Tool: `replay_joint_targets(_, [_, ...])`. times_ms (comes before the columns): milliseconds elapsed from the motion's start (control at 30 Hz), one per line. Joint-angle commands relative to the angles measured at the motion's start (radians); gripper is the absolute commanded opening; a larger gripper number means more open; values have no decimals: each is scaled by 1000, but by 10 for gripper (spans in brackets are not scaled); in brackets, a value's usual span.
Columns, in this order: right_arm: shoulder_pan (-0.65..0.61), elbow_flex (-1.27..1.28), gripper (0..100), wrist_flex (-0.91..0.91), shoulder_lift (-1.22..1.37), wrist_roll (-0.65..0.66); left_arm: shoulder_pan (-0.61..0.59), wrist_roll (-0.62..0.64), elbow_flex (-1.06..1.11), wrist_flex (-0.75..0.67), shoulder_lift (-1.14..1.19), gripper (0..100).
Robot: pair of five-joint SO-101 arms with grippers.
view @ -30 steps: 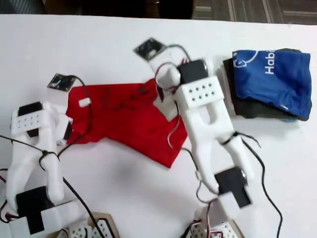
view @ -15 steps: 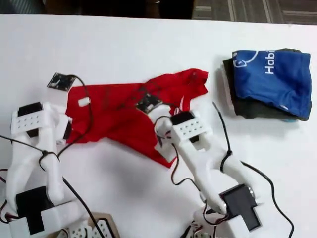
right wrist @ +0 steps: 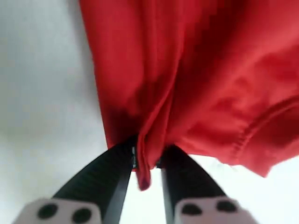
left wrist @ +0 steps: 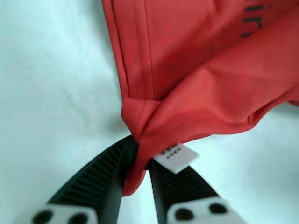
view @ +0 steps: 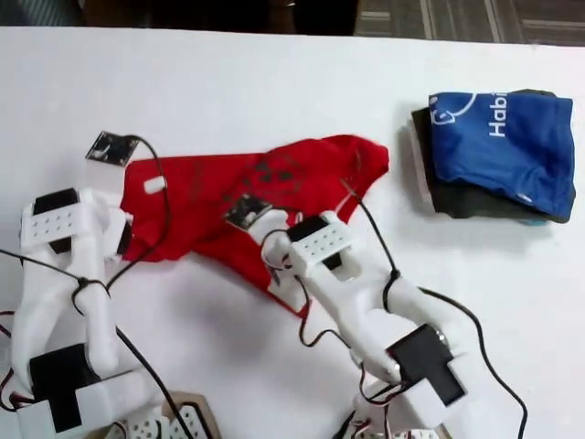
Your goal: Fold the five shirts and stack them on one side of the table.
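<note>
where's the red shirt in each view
High view: red shirt spread mid-table, left of the folded stack.
Left wrist view: red shirt, corner pinched in the left gripper.
Right wrist view: red shirt, edge pinched in the right gripper.
Shared landmark: white label, high and left wrist views.

red shirt [view: 215, 197]: 1 | blue shirt [view: 503, 146]: 1 | dark shirt [view: 454, 199]: 1 — arms [view: 366, 306]: 2

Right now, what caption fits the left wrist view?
Left gripper shut on a bunched corner of the red shirt, white tag showing, over the white table.
</note>
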Motion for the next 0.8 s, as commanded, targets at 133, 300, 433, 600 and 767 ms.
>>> replay_joint_targets(133, [128,-143,30,110,2,12,9,2,-8,-8,-28,26])
replay_joint_targets(300, [262,-207,101,131,8,15,9,2,-10,-8,-28,26])
replay_joint_targets(433, [292,-213,165,136,5,15,9,2,-10,-8,-28,26])
replay_joint_targets(600, [291,-213,115,147,2,15,9,2,-8,-6,-28,26])
replay_joint_targets(767, [286,-215,32,197,-7,15,9,2,-8,-9,-28,26])
